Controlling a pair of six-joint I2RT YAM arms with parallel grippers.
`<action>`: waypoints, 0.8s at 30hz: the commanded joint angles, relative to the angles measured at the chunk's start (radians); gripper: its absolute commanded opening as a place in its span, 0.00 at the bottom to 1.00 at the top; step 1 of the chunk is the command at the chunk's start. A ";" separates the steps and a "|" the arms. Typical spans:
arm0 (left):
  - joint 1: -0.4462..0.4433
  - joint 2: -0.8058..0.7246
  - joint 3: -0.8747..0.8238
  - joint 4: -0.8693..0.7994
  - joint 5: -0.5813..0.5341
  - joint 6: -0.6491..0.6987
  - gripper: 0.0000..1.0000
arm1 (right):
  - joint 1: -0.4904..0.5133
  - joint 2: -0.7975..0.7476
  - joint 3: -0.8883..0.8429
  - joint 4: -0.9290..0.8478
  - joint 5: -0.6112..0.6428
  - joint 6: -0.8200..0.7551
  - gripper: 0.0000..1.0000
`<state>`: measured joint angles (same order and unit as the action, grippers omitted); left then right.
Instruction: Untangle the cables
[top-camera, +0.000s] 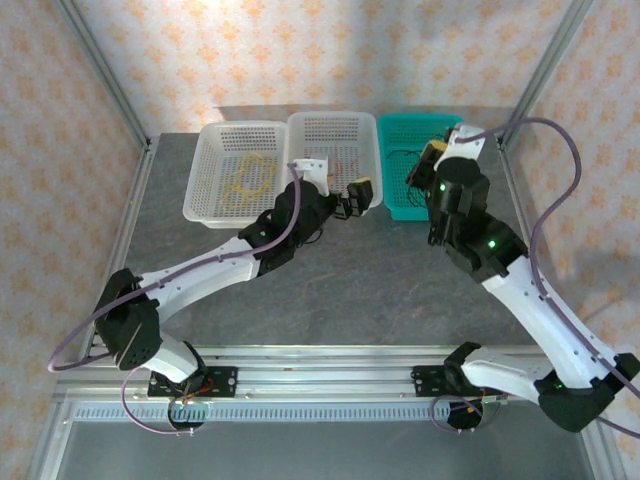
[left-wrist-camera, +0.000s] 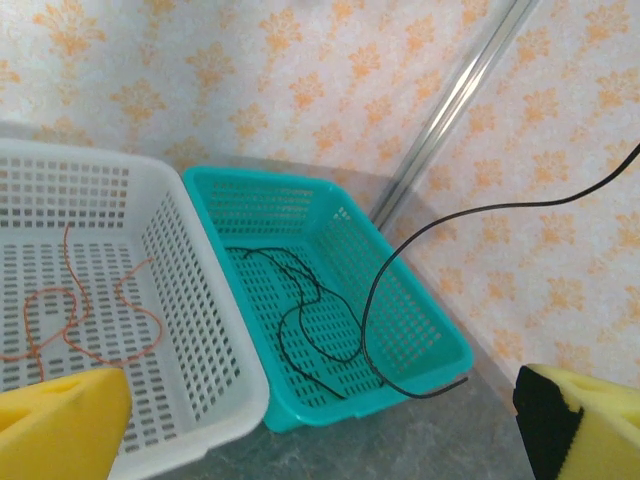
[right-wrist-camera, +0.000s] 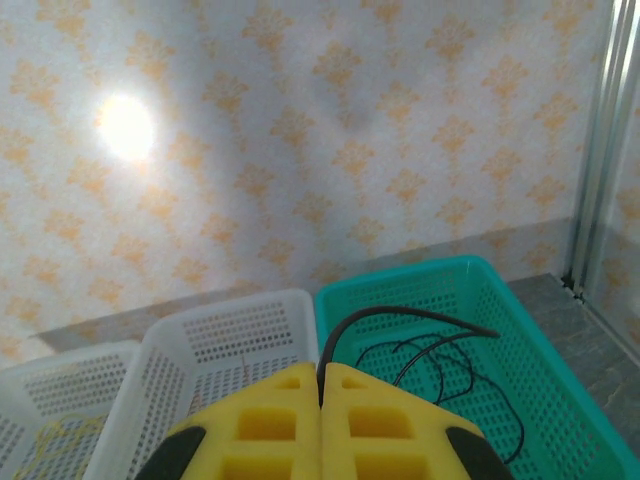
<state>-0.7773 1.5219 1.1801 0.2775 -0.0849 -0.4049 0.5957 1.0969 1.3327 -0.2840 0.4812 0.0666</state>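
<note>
**Cable sorting is almost done, just the black one left to drop**

As far as I can judge, I'm at the tail end of this. Each wire sits in its own bin. The yellow cable (top-camera: 245, 175) is in the left white basket (top-camera: 240, 127), upper left of the top view. The reddish-pink cable (left-wrist-camera: 66, 255) lies loose in the middle white basket (left-wrist-camera: 190, 270). Most of the black cable (left-wrist-camera: 366, 310) is coiled in the teal basket (left-wrist-camera: 270, 180).

The right gripper (right-wrist-camera: 320, 410) hangs above the teal basket with its yellow fingers pressed together, pinching one end of the black cable. From the left wrist view that strand's free end pokes out over the basket's front rim and the rest runs off the right edge of the frame.

The left gripper (left-wrist-camera: 320, 428) is spread wide with nothing between its pads, moving by the near right corner of the middle basket.

My guess for the next move: bring the right gripper lower over the teal basket and let go, so the whole strand lands inside and doesn't drape over the rim.

The table (top-camera: 380, 280) is dark grey and stone-looking. The walls (top-camera: 300, 50) are pale with an orange floral print, aluminium posts (left-wrist-camera: 455, 105) stand in the corners, and a bright light patch (right-wrist-camera: 127, 127) shows upper left in the right wrist view.
</note>
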 joint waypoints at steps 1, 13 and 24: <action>0.023 0.042 0.052 -0.011 0.032 0.043 0.99 | -0.045 0.043 0.080 0.025 -0.040 -0.046 0.00; 0.096 0.235 0.197 0.041 0.100 0.087 0.99 | -0.209 0.282 0.289 0.014 -0.246 -0.066 0.00; 0.105 0.350 0.252 0.144 0.070 0.117 0.99 | -0.339 0.425 0.260 0.029 -0.371 0.002 0.00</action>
<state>-0.6796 1.8496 1.4063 0.3447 -0.0021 -0.3111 0.2783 1.5120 1.6028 -0.2722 0.1509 0.0391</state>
